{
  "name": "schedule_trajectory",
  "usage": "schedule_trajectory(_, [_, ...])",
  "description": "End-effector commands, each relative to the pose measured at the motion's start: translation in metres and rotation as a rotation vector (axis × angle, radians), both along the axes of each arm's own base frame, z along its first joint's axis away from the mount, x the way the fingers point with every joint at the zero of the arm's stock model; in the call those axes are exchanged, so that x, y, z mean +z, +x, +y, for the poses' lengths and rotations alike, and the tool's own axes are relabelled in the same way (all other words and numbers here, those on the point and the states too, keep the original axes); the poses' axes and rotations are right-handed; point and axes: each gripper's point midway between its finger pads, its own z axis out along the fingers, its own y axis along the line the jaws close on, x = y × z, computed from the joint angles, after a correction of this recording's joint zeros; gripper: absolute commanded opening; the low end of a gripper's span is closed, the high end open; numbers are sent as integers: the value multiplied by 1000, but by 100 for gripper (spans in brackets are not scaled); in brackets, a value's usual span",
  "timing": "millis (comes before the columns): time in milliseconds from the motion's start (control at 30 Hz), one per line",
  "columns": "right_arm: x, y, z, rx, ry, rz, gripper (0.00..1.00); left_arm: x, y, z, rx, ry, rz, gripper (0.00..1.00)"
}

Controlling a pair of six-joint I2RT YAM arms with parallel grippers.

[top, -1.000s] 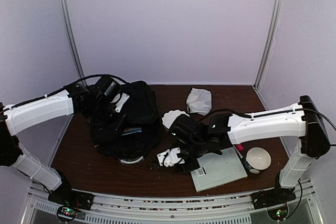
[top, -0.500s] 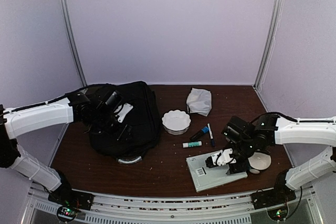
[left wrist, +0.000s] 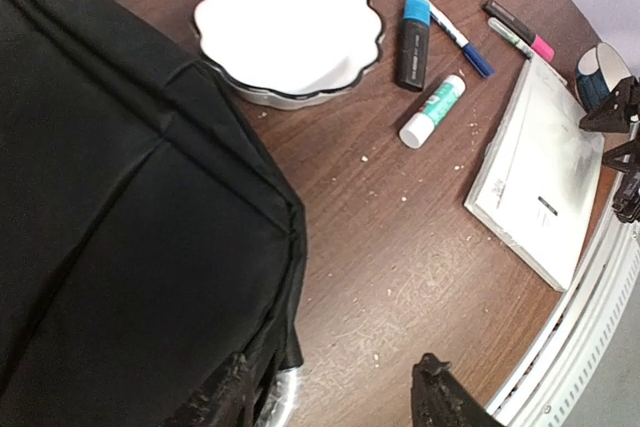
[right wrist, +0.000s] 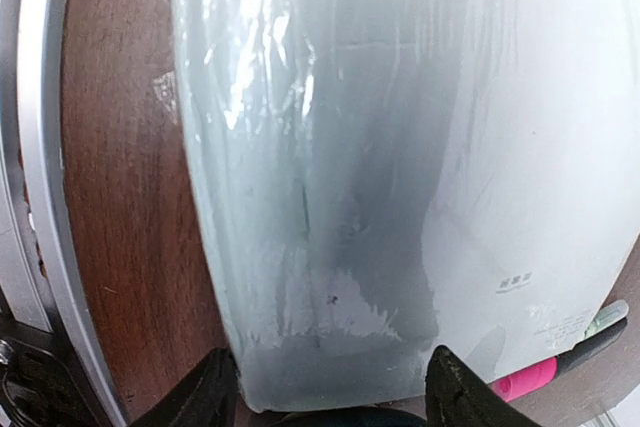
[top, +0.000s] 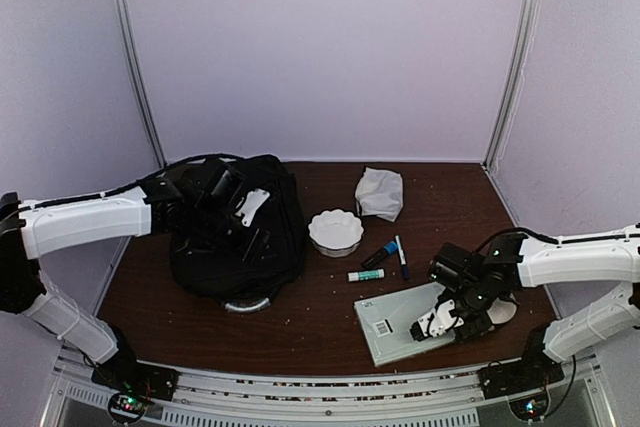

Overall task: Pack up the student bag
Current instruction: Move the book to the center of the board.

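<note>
Got the right pincer [right wrist: 325, 387] spread open and empty right over the notebook [right wrist: 330, 147] at the near edge of the desk [top: 300, 322]. Means hauling it way left to the bag [top: 210, 267], parked by the open, empty left pincer [left wrist: 335, 392].

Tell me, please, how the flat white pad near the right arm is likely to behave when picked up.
The pad looks wrapped in glossy, wrinkled film, so it is probably slippery to grip. It lies thin and flat with straight edges, so it is likely fairly stiff, perhaps sagging a little if held by one end.
</note>
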Motion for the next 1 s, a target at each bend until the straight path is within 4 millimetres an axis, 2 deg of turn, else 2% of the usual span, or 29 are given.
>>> schedule_trajectory(0, [-11,11,5,21,-17,-37,62,15,7,-28,-32,-98,-21,56])
schedule_trajectory(167, [-19,8,28,65,4,-19,56,12,6,-34,-46,-97,-11,55])
schedule_trajectory(367, [-26,3,68,135,37,1,49,9,3,-33,-51,-94,-1,54])
schedule_trajectory(567, [-20,13,120,193,89,-34,45,6,-1,-31,-54,-94,11,53])
schedule_trajectory(667, [-11,26,145,211,132,-86,44,3,-4,-31,-62,-94,22,53])
schedule_trajectory(733, [-5,34,152,208,136,-117,44,-1,-7,-31,-67,-93,40,53])
schedule_trajectory(833, [6,37,150,200,149,-140,45,-9,-15,-32,-81,-84,66,53])
schedule_trajectory(967, [21,29,137,171,190,-114,55,-23,-24,-29,-72,-68,103,54])
